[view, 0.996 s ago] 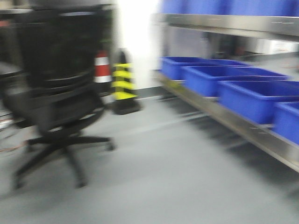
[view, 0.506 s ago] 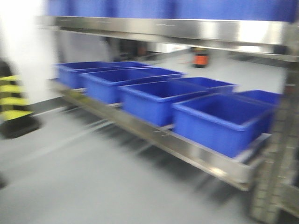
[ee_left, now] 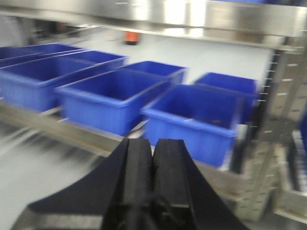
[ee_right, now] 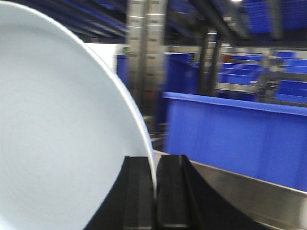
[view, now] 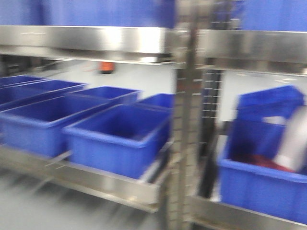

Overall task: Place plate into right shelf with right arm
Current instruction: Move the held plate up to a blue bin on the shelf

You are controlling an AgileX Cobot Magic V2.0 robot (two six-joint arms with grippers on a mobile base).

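The plate [ee_right: 57, 134], pale blue-white and glossy, stands on edge and fills the left of the right wrist view. My right gripper [ee_right: 154, 165] is shut on its rim. In the front view a pale blurred shape shows at the far right, in a blue bin [view: 259, 187]. The right shelf [view: 96, 40] is a shiny steel rack with a perforated upright [view: 184, 120]; its lower lip [ee_right: 259, 196] runs just beyond the right gripper. My left gripper [ee_left: 153, 143] is shut with nothing in it, facing the rack's lower level.
Several blue plastic bins [view: 115, 139] sit in a row on the rack's lower level, and more blue bins [view: 86, 12] stand above. Something red [view: 268, 163] lies in the right bin, too blurred to name. Grey floor [ee_left: 33, 177] lies before the rack.
The front view has swung right: the black chair and striped cone left the frame, the rack's bins slid leftward, and the upright, the right bin and the pale shape in it came into view.
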